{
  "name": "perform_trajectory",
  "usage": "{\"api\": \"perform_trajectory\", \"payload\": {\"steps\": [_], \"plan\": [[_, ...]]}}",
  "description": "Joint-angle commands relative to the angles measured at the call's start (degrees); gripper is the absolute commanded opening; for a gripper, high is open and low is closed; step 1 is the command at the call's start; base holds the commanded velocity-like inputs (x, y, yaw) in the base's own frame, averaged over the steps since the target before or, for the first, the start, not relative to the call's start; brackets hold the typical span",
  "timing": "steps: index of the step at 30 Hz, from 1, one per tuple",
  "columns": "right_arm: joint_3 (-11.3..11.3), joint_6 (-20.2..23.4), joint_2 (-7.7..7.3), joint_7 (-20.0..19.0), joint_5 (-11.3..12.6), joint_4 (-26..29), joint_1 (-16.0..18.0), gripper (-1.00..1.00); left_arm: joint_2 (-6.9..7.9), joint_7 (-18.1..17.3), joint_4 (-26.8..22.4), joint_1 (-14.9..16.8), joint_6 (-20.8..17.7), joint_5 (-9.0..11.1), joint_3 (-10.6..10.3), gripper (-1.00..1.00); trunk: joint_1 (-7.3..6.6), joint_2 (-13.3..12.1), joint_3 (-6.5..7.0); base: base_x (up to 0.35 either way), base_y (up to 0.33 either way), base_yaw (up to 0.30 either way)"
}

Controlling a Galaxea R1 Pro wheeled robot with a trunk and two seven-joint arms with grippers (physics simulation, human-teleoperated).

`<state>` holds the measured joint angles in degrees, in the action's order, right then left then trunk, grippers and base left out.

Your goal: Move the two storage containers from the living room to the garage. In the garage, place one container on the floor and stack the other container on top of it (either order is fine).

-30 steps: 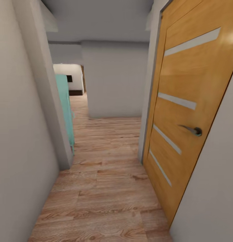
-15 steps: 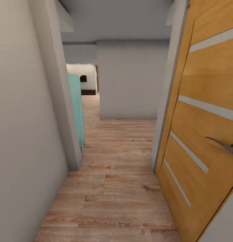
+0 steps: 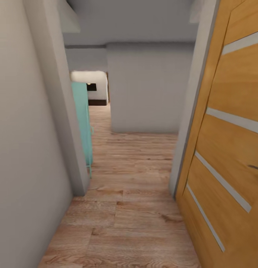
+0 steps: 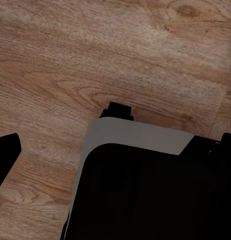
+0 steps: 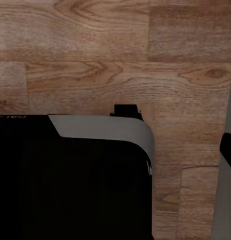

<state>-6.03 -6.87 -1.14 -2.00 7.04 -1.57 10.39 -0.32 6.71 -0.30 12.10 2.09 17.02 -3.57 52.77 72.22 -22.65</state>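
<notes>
Facing narrow hallway; wood plank floor (image 3: 125, 208) underfoot; grey walls (image 3: 24, 149) either side; wooden door (image 3: 226, 149) open at right; teal cabinet (image 3: 83, 123) past left corner; doorway (image 3: 93, 89) far ahead; both wrist views look down on robot base (image 4: 145, 190) over planks; gripper state cannot tell, either arm.

Light wood plank floor (image 3: 129, 208) runs ahead between pale grey walls (image 3: 24, 149).

1 wood door (image 3: 233, 141) on right w/ 4 pale stripes; 1 teal cabinet (image 3: 83, 119) on left; 1 plank floor (image 3: 132, 208); 1 far doorway (image 3: 92, 89).
</notes>
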Motion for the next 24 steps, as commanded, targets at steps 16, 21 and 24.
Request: {"api": "perform_trajectory", "payload": {"steps": [16, 21, 24], "plan": [[-0.44, -0.09, -0.09, -0.22, 0.71, -0.19, 0.07, 1.00, -0.03, 0.22, 0.04, 0.05, 0.27, 0.47, -0.40, 1.00, 0.03, 0.03, -0.06, 0.324, 0.000, 0.000], [-0.39, 0.07, -0.07, -0.20, 0.77, -0.19, 0.07, 1.00, -0.03, 0.23, 0.04, 0.03, 0.43, 0.43, -0.45, 1.00, 0.03, 0.03, -0.06, 0.324, 0.000, 0.000], [-0.39, -0.02, -0.08, -0.20, 0.78, -0.19, 0.07, 1.00, -0.03, 0.23, 0.04, 0.03, 0.39, 0.46, -0.44, 1.00, 0.03, 0.03, -0.06, 0.324, 0.000, 0.000]]}}
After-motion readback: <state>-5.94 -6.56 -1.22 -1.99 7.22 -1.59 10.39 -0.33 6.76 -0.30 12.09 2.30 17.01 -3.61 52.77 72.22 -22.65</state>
